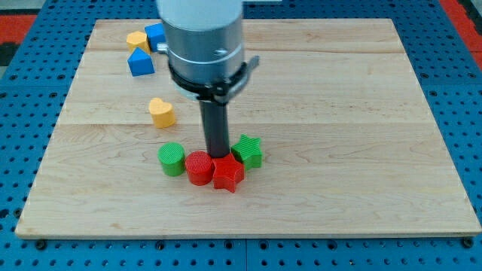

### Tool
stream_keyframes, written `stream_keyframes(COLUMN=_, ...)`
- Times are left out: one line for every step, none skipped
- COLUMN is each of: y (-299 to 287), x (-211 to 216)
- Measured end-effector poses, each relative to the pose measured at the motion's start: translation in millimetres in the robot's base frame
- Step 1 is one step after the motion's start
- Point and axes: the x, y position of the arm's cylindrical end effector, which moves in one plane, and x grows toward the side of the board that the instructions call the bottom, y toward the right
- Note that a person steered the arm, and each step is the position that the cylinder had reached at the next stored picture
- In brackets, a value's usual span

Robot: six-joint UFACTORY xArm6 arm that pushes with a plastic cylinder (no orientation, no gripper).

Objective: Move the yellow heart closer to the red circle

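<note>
The yellow heart (161, 112) lies on the wooden board (339, 113), left of centre. The red circle (199, 167) sits below and to the right of it, between a green circle (172, 159) on its left and a red star (227, 174) on its right. My tip (218, 155) is just above the red circle and red star, next to the green star (248, 150) on its right. The tip is to the right of and below the yellow heart, apart from it.
At the view's top left, a yellow block (136, 40), a blue block (155, 35) and a blue triangular block (140, 62) cluster together. The arm's grey body (203, 38) hides part of the board behind it. A blue pegboard (22, 90) surrounds the board.
</note>
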Motion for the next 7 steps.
stream_keyframes(y=7, x=3)
stream_keyframes(y=7, x=-6)
stream_keyframes(y=26, x=-15)
stream_keyframes(y=8, x=-79)
stream_keyframes(y=-50, x=-132)
stream_keyframes(y=-123, x=-143)
stream_keyframes(y=-116, x=-91)
